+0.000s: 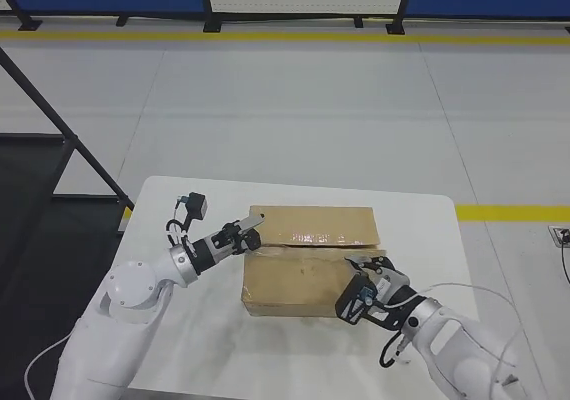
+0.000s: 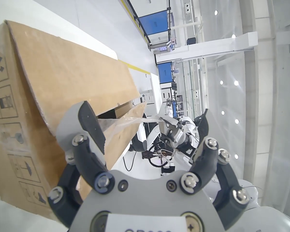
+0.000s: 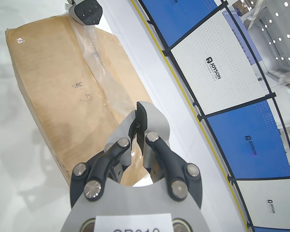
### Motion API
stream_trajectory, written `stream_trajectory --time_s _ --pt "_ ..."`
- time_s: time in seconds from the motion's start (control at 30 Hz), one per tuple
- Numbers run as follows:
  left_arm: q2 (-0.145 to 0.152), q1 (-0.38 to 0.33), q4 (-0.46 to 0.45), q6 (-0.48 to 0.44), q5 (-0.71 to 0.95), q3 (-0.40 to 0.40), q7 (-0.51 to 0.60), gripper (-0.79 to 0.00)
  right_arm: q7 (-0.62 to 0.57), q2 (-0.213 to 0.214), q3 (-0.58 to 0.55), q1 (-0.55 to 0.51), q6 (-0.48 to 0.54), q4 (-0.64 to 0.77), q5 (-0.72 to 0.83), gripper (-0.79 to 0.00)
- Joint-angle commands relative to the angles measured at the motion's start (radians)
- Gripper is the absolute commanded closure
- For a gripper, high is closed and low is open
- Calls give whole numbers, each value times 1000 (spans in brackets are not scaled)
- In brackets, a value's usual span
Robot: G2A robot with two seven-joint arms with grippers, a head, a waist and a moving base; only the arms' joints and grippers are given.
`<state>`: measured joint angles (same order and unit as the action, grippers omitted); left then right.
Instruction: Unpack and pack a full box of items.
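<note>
A brown cardboard box (image 1: 300, 290) lies in the middle of the white table (image 1: 180, 215). Its far top flap (image 1: 315, 226) is lifted along the seam, and a gap shows under that flap (image 2: 62, 73). Clear tape (image 3: 96, 68) runs down the seam of the box (image 3: 50, 73), and a loose strand (image 2: 135, 120) stretches off the box's right end. My right gripper (image 3: 139, 115) is shut on that strand at the box's right end (image 1: 357, 268). My left gripper (image 2: 146, 112) stands open at the box's left end (image 1: 248, 236), with one finger (image 2: 90, 126) against the raised flap's edge.
A black metal frame (image 1: 65, 150) stands off the table's left side. Blue and white partition panels (image 3: 220, 68) line the room behind a yellow floor line (image 1: 525, 212). Bare table surrounds the box on all sides.
</note>
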<state>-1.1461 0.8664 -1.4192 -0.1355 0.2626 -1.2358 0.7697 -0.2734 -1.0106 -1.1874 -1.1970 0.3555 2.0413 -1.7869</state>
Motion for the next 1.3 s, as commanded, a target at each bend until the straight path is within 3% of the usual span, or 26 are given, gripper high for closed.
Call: stream_trajectory --time_s 0.0,0.4,0.87,1.07,1.27 --pt "-1 -1 10 -7 -3 5 1 -785 -14 -2 3 7 -5 10 -31 0" --pt "0 11 22 -21 3 -3 0 -785 -156 -22 95 83 11 97 -287 0" --pt "6 24 32 -21 20 -34 7 -785 -162 -54 206 169 -3 132 -514 0" --pt "15 55 8 -48 55 -90 4 -785 -175 -72 240 200 2 136 -561 0" --pt "34 125 -33 -88 77 -206 -17 -785 -176 -90 259 229 18 139 -565 0"
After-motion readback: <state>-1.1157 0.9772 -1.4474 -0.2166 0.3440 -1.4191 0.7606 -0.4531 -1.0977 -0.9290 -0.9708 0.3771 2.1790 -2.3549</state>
